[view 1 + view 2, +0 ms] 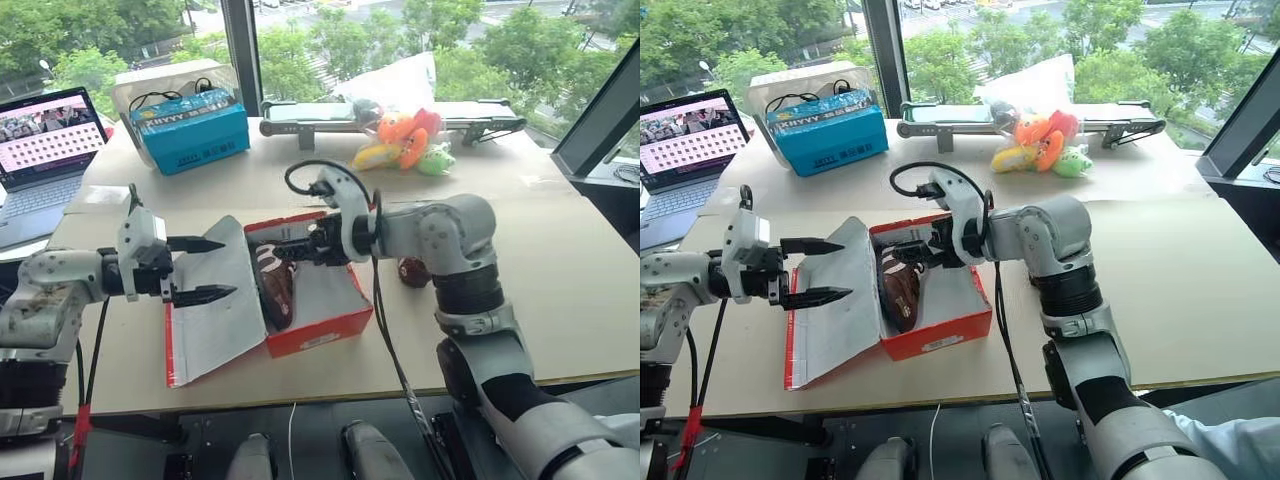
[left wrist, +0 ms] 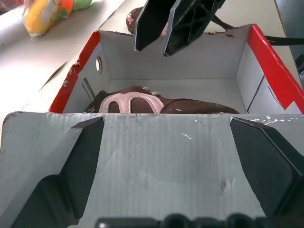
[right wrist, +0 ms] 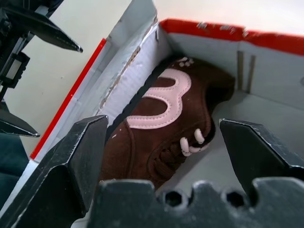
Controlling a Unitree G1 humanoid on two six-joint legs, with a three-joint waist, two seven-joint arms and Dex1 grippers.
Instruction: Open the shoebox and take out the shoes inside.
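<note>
Open shoebox, one shoe inside, another outside

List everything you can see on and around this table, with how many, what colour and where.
shoebox: one, red outside, white inside, table centre, lid open to the robot's left
shoes: two, dark brown; one in the box, one on the table just right of the box
blue box: one, far left
plush toys: a pile, orange, yellow, green, far centre
laptop: one, open, left edge
table: one, pale
left gripper: open, over the lid
right gripper: open, above the shoe in the box
</note>
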